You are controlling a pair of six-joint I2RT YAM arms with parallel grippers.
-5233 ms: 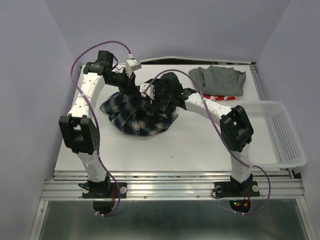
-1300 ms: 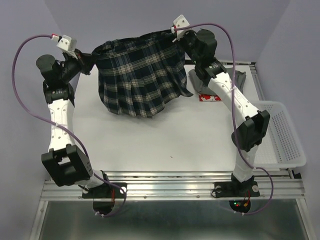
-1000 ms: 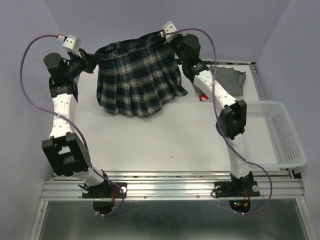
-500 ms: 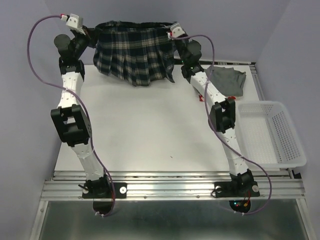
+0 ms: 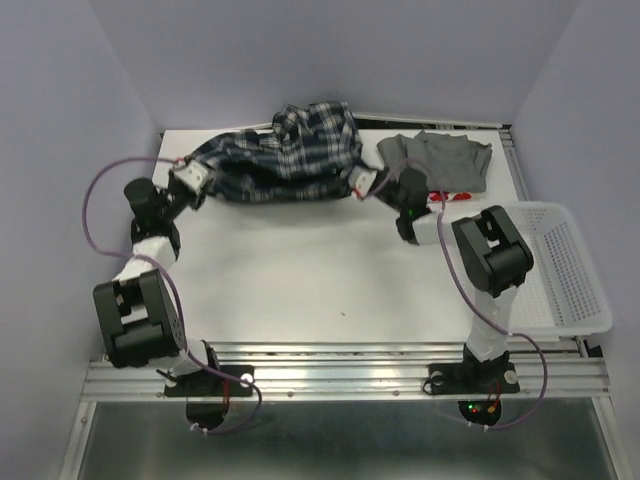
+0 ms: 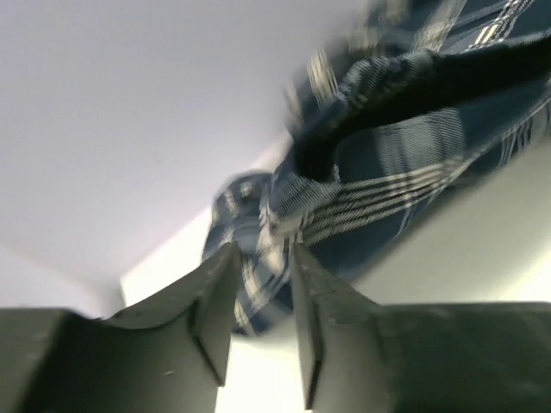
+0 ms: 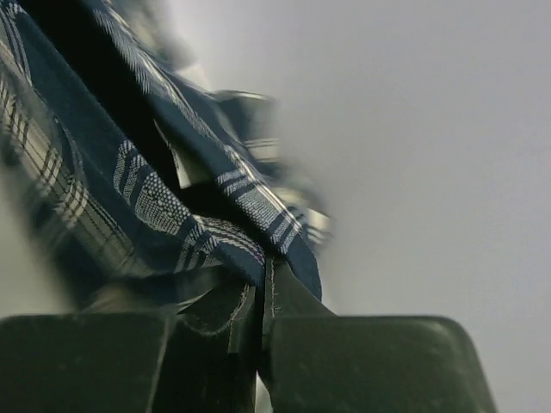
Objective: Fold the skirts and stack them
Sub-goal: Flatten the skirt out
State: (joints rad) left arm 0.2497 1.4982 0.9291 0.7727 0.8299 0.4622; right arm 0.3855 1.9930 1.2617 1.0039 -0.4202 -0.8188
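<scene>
Plaid cloth, dark navy with white lines, lies in a long rumpled band along the far part of the table (image 5: 300, 280), stretched between the two arms. This plaid skirt (image 5: 285, 160) is well apart from the basket (image 5: 600, 322). Its right end comes near the grey skirt (image 5: 445, 158), which rests at the far right on the red-printed skirt (image 5: 447, 197); of that one we see only a small edge.

The right gripper (image 7: 261, 268) is pressed together on a thin edge of the plaid skirt. The left gripper (image 6: 261, 258) has its fingers parted a little. The cloth lies just at their tips, and we cannot tell if it touches them.

We judge the skirt to be light, soft and limp, so it will sag and wrinkle wherever nothing supports it. For a fold we would take it at two corners of one edge and keep it taut between them.
</scene>
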